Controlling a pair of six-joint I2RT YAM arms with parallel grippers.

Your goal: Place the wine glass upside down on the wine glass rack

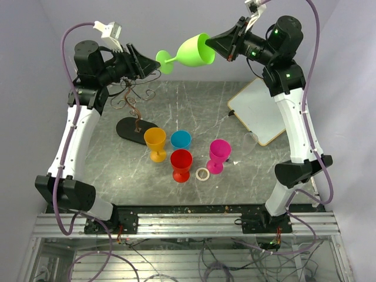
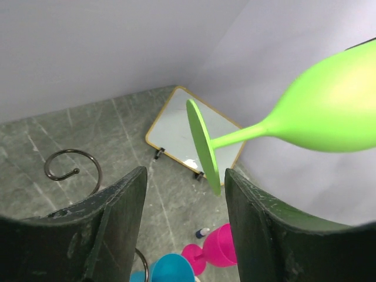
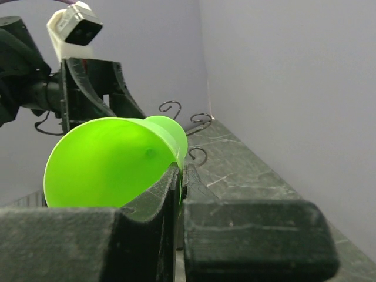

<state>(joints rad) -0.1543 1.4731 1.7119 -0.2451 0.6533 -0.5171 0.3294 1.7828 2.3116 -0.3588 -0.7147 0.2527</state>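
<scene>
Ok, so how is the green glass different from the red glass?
The green glass is up in the air, lying sideways, while the red glass stands upright on the table. The green glass is pinched at its rim by the right end effector; no end effector holds the red glass. Both have a bowl, a stem and a round foot.

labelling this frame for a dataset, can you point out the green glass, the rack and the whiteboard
green glass [image 1: 197, 51]: top external view, on its bowl
rack [image 1: 130, 130]: top external view, on its flat black base
whiteboard [image 1: 258, 108]: top external view, on its white face
</scene>
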